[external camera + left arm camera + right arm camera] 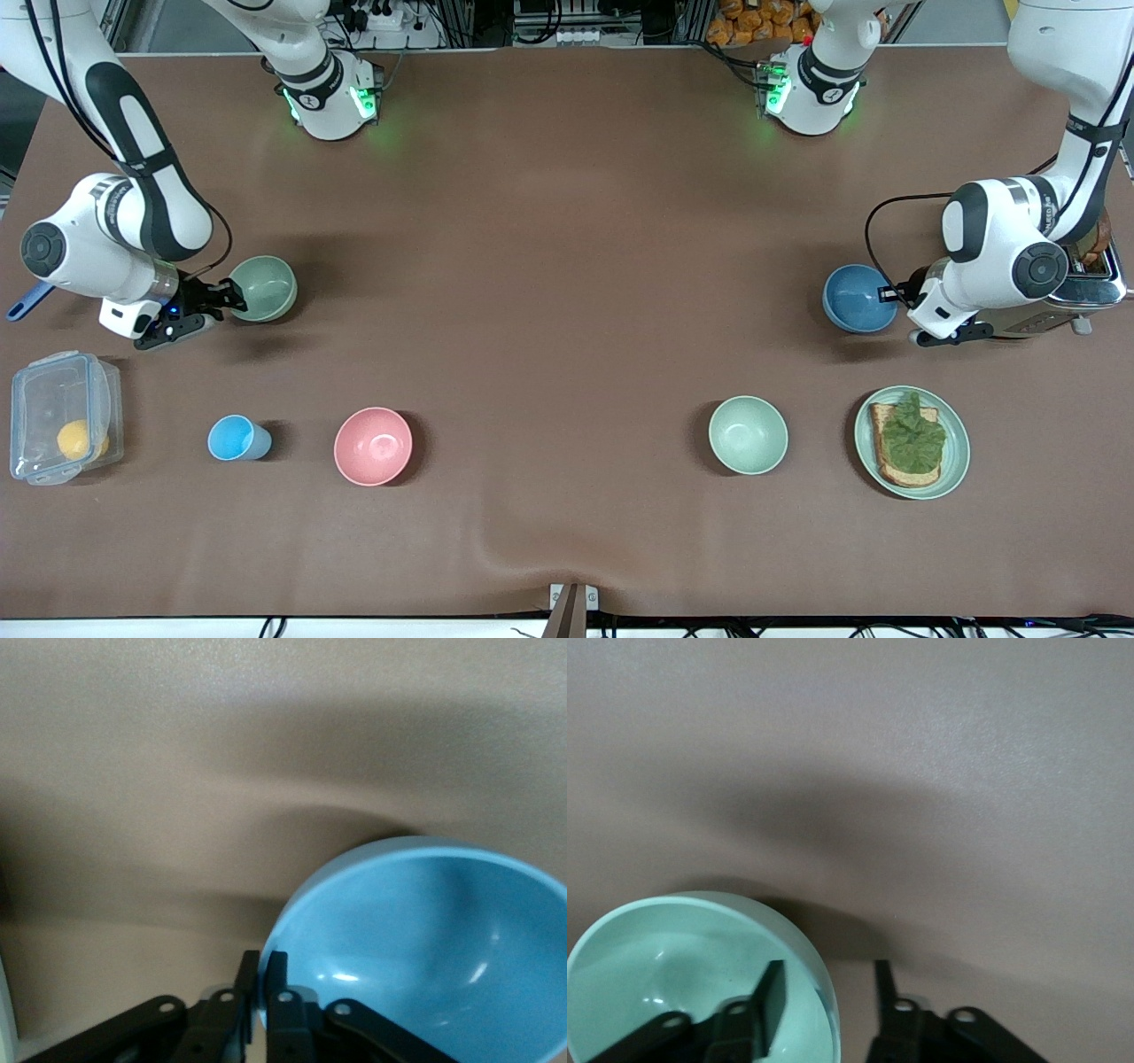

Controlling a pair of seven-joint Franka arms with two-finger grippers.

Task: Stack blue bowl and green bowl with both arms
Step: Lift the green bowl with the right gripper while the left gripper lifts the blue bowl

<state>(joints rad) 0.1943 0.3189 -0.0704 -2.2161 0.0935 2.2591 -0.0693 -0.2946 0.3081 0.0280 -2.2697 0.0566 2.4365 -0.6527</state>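
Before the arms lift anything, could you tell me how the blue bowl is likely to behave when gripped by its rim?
The blue bowl looks rigid, so it should keep its shape. The left end effector pinches only one edge, so the bowl may tilt once lifted. Glossy highlights inside suggest a smooth, possibly slippery wall.

Table cover (567, 266): brown cloth, matt, slightly rippled at the near edge; blue bowl (858, 298): smooth, faint sheen inside; green bowl (264, 287): smooth, glossy inside; storage box (62, 416): clear plastic; toaster (1076, 297): shiny metal; arm shells: glossy white plastic.
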